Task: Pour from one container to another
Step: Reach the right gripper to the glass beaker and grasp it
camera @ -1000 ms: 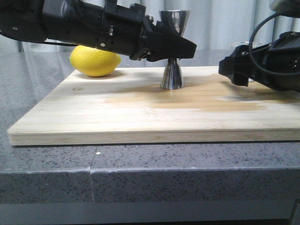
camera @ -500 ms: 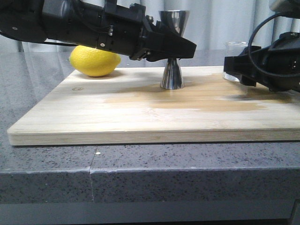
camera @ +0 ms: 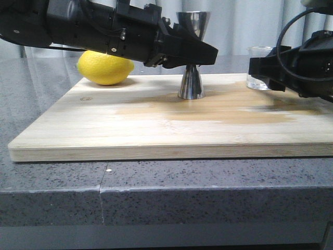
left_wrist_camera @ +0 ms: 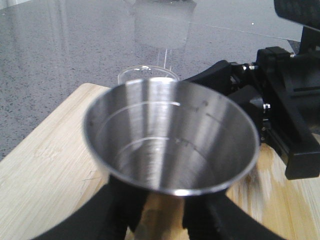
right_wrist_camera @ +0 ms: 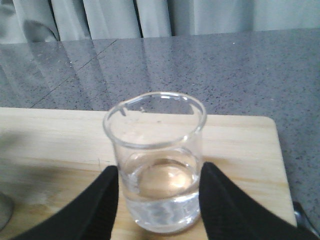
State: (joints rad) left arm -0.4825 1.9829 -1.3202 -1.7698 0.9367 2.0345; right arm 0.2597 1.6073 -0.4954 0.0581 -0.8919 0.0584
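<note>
Jigger [camera: 192, 57]: standing mid-board [camera: 156, 125], left claw [camera: 200, 52] clamping its waist. Beaker [right_wrist_camera: 156, 160]: sitting at board's right rear corner, right claw [right_wrist_camera: 157, 200] flanking it, contact unclear. Lemon [camera: 105, 67]: lying behind-left of jigger.

Left arm: reaches in level from the left side of the board toward its back middle, black and bulky.
Left gripper [camera: 200, 52]: fingers [left_wrist_camera: 125, 210] closed on the jigger [camera: 192, 57] at its narrow waist, one on each side, gripping it upright.
Right arm: comes in from the right edge of the board, nearly level, a cable looped above it.
Right gripper [right_wrist_camera: 159, 187]: fingers [right_wrist_camera: 97, 202] stand on either side of the beaker [right_wrist_camera: 156, 170], close against its lower wall; whether they press it cannot be told.
</note>
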